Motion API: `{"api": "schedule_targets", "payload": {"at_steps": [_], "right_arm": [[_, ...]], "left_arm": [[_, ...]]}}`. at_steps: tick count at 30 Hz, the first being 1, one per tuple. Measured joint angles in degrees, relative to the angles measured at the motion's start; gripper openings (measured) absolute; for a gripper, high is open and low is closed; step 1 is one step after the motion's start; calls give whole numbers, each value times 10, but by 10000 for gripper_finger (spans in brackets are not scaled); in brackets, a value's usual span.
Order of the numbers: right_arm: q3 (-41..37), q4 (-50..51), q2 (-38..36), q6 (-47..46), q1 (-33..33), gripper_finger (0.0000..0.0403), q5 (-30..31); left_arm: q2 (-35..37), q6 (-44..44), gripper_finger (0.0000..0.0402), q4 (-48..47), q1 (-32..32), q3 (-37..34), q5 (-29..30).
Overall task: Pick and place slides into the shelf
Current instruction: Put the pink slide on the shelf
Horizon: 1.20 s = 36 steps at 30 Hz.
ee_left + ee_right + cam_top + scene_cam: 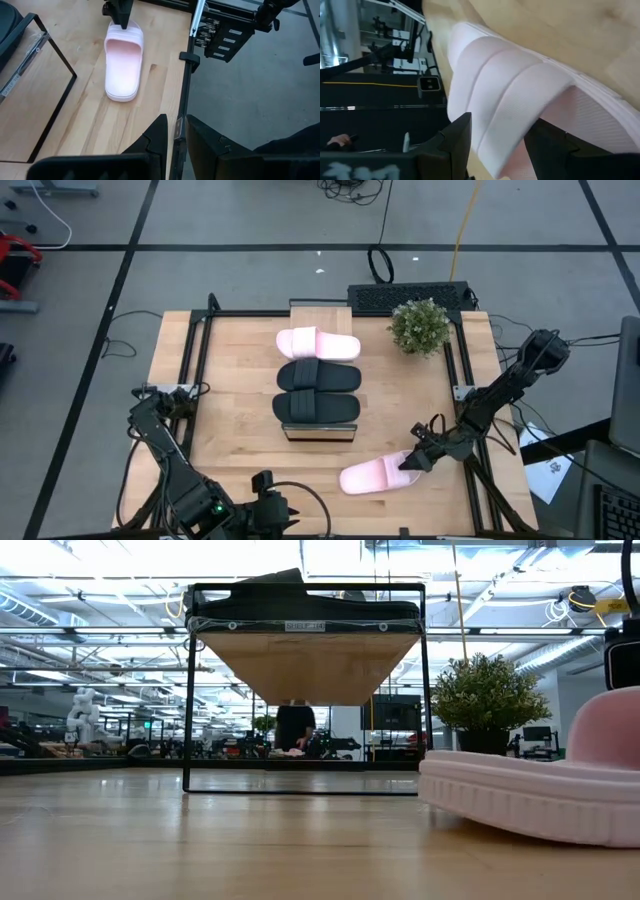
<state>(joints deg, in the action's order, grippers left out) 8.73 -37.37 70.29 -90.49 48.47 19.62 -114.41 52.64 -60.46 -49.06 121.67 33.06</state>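
Observation:
The shelf [320, 315] stands mid-table, and its plank top bears one pale pink slide [318, 344] and two black slides [318, 376] [316, 408], each lying sole down. A second pink slide [372, 476] lies flat on the table near the front right; it also shows in the low view [540, 790]. My right gripper [500, 135] is open at its strap [510, 90], one finger on each side of the strap's edge. My left gripper [176, 125] hovers by the table's near edge, a narrow gap between its fingers and nothing in it. My right gripper comes at the pink slide's strap [520, 100] slanting down from the table's right. One finger [455, 137] stands outside the strap and the other [555, 147] over the footbed at the strap's opening. Whether either finger touches the strap, I cannot tell.
A potted plant [420, 325] stands at the table's far right corner, with a keyboard [410, 295] behind it. A black metal frame [187, 75] runs along the table's sides. Bare wood lies left of the shelf.

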Motion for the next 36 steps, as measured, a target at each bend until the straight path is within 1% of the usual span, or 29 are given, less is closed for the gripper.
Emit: {"api": "schedule_targets", "payload": {"at_steps": [11, 23, 25, 27, 30, 34, 36], "right_arm": [[0, -32, 41, -7, 0, 164, -1], [1, -107, 92, -4, -1, 161, 15], [7, -110, 101, -3, -1, 149, 14], [16, -108, 111, -2, -1, 128, 14], [31, -109, 131, 8, -1, 87, 13], [40, -118, 149, 15, -1, 19, 13], [40, -126, 150, 21, 0, 9, 12]], "left_arm": [[0, 0, 60, -8, 0, 0, 0], [0, 0, 60, -27, 0, 0, 17], [0, 0, 60, -29, 0, 0, 21], [0, -3, 60, -29, 0, 0, 27], [0, -4, 60, -34, 0, 0, 30], [0, -4, 60, -38, 0, 0, 30], [0, -4, 60, -39, 0, 0, 30]]}}
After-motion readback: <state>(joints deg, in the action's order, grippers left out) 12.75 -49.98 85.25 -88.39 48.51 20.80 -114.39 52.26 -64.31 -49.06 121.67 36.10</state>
